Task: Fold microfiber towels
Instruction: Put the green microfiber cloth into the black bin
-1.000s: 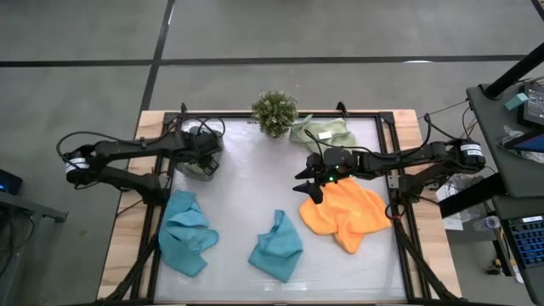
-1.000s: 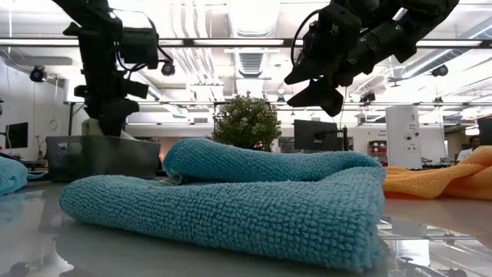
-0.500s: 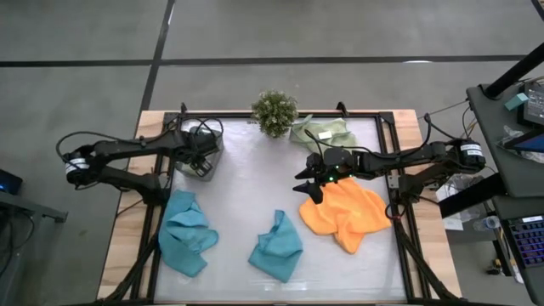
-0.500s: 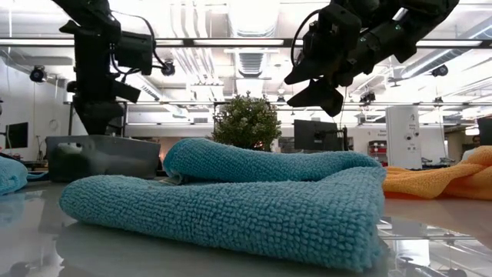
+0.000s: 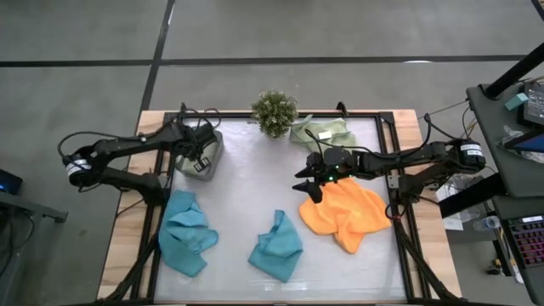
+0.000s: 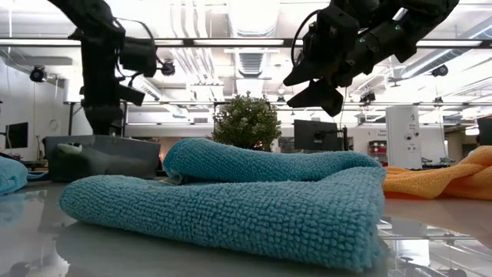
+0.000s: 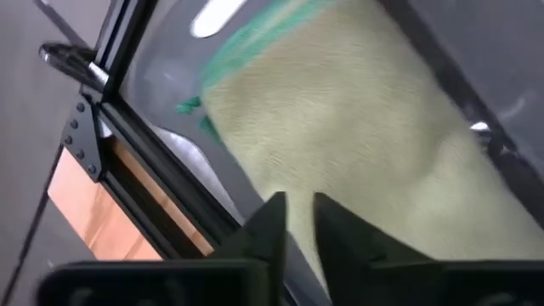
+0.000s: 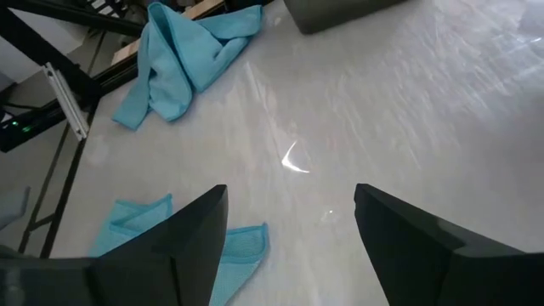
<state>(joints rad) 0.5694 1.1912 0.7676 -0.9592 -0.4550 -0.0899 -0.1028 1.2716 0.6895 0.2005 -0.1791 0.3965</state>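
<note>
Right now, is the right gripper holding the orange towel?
No. In the high view the right gripper hangs open over bare table beside the orange towel, holding nothing.

Towels, 5 total: 2 teal [image 5: 188, 231] [image 5: 278, 246], 1 orange [image 5: 345, 213], 2 sage-green, 1 by plant [image 5: 324, 132], 1 in tray [image 7: 357, 144]. Plant [image 5: 274, 111]: 1. Grey tray [image 5: 206, 151]: 1. Arms w/ tools: 2.

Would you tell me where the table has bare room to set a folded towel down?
The widest bare patch is mid-table, between the grey tray, the plant and the middle teal towel. Another lies between the two teal towels. The right side is crowded: the orange towel, the sage-green towel, the right gripper.
</note>
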